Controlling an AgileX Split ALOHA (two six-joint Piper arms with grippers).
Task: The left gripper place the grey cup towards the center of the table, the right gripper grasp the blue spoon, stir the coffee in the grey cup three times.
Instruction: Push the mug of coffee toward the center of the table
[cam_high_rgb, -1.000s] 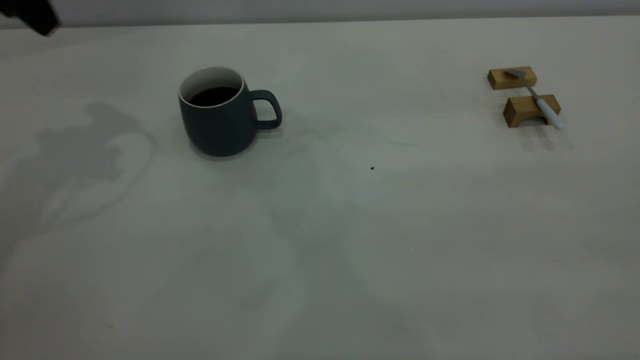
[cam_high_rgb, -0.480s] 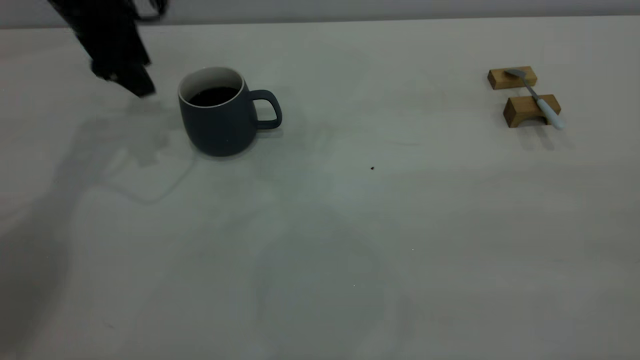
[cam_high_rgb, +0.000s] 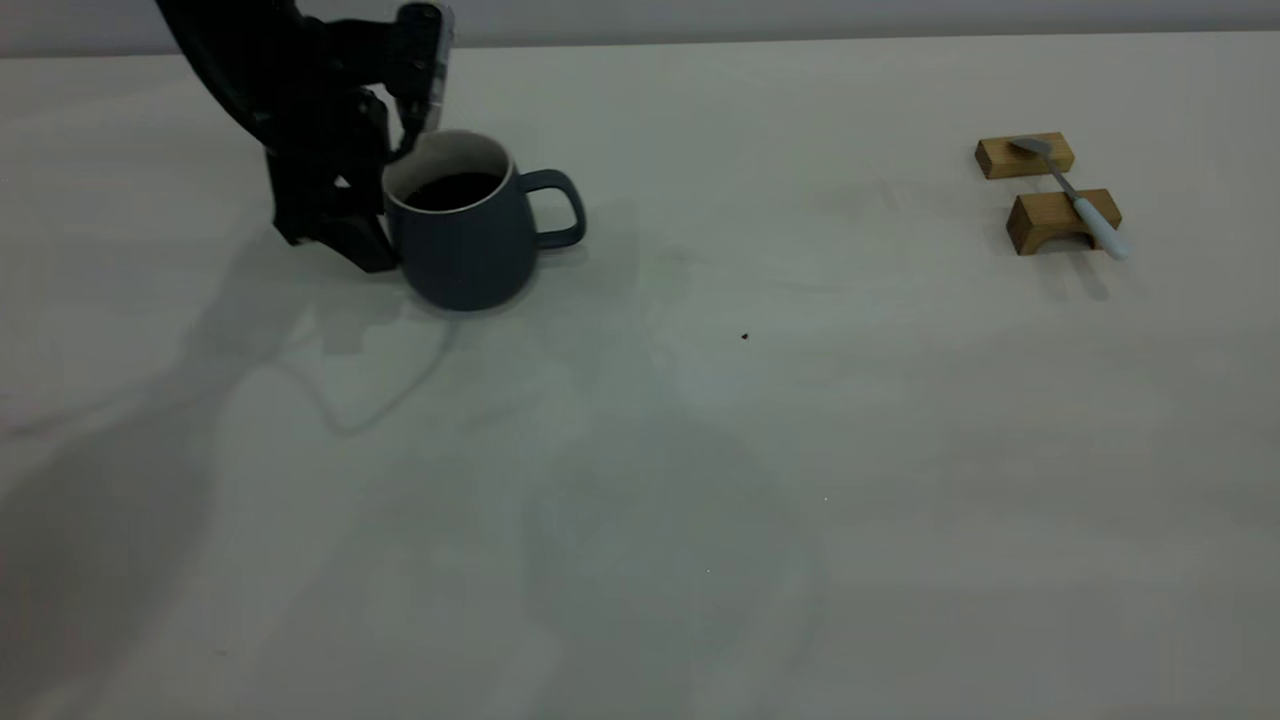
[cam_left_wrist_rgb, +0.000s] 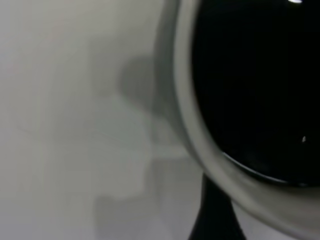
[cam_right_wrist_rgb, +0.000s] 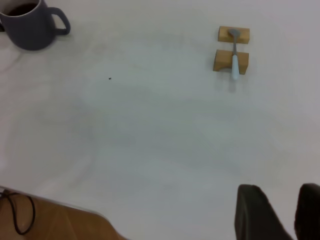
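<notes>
The left gripper (cam_high_rgb: 385, 215) pressed against the grey cup (cam_high_rgb: 470, 235) at the table's (cam_high_rgb: 640, 480) far left, grip impossible to tell, while the right gripper (cam_right_wrist_rgb: 280, 212), fingers parted and empty, hung well clear of the blue spoon (cam_high_rgb: 1075, 200) resting across two wooden blocks (cam_high_rgb: 1045, 190).

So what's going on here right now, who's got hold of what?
The left claw is at the grey cup, pressed against the side away from the handle, with one part over the rim. The cup holds coffee and has shifted slightly toward the table's middle. The blue spoon lies untouched across two wooden blocks at the far right. The right claw hangs open, well back from everything.
</notes>
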